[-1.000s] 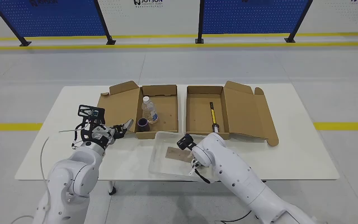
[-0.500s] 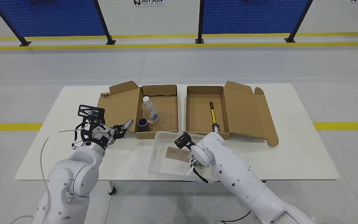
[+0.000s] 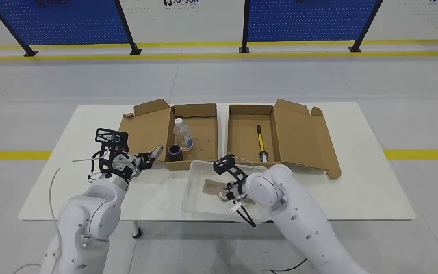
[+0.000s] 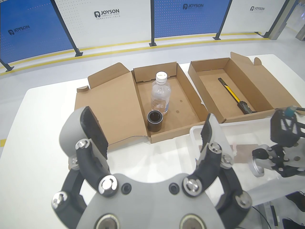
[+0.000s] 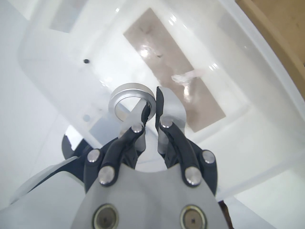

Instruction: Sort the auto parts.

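Over the clear tray [image 3: 194, 188], the right tool [image 5: 153, 101] pinches a silver ring [image 5: 129, 88].

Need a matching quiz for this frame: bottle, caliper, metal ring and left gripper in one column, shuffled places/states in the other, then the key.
Things:
1. bottle
2. caliper
3. metal ring
4. left gripper

Places or states:
A. held by the right gripper at the clear bin
B. fingers open, holding nothing
C. in the left cardboard box
D. in the right cardboard box

Pairs: 1-C, 2-D, 3-A, 4-B.
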### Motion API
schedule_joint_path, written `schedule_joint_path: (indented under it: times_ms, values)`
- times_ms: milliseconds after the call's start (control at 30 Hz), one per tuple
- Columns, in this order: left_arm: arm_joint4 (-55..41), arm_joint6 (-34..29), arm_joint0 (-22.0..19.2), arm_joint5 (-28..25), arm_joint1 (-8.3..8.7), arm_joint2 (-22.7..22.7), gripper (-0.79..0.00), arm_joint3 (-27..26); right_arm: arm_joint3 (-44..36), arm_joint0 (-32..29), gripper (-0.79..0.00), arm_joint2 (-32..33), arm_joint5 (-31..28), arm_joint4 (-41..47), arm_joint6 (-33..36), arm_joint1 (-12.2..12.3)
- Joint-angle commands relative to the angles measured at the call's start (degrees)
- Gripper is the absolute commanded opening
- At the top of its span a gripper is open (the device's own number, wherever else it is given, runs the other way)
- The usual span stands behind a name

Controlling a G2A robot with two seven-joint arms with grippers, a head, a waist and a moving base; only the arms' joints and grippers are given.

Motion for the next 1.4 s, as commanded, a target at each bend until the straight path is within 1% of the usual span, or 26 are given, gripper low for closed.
schedule_joint_path:
  times_ms: [0,200,400,733,867,1000,1133,1200,1367]
  values:
    - [0.0,0.0,0.0,0.0,0.0,0.0,0.0,0.0,-1.4,-1.7,-0.785,2.6,-1.0,5.7,-1.7,0.3]
    - [0.0,0.0,0.0,0.0,0.0,0.0,0.0,0.0,-2.0,-4.4,-0.785,7.1,-4.1,17.6,-5.4,0.8]
    - [0.0,0.0,0.0,0.0,0.0,0.0,0.0,0.0,-0.6,-5.2,-0.785,8.0,-6.0,24.5,-7.8,1.1]
    - [0.0,0.0,0.0,0.0,0.0,0.0,0.0,0.0,0.4,-3.6,-0.785,7.7,-6.1,26.5,-11.2,1.5]
    - [0.0,0.0,0.0,0.0,0.0,0.0,0.0,0.0,-0.6,-2.6,-0.785,8.3,-4.6,24.9,-14.3,1.7]
    - [0.0,0.0,0.0,0.0,0.0,0.0,0.0,0.0,-2.8,-1.3,-0.785,9.7,-1.3,20.7,-18.6,2.1]
    - [0.0,0.0,0.0,0.0,0.0,0.0,0.0,0.0,-4.7,0.5,-0.785,10.4,3.9,12.3,-21.4,2.4]
    - [0.0,0.0,0.0,0.0,0.0,0.0,0.0,0.0,-4.9,1.6,-0.785,10.2,6.7,6.7,-22.5,2.6]
    - [0.0,0.0,0.0,0.0,0.0,0.0,0.0,0.0,-1.1,4.9,-0.785,8.5,12.7,-3.5,-24.3,2.5]
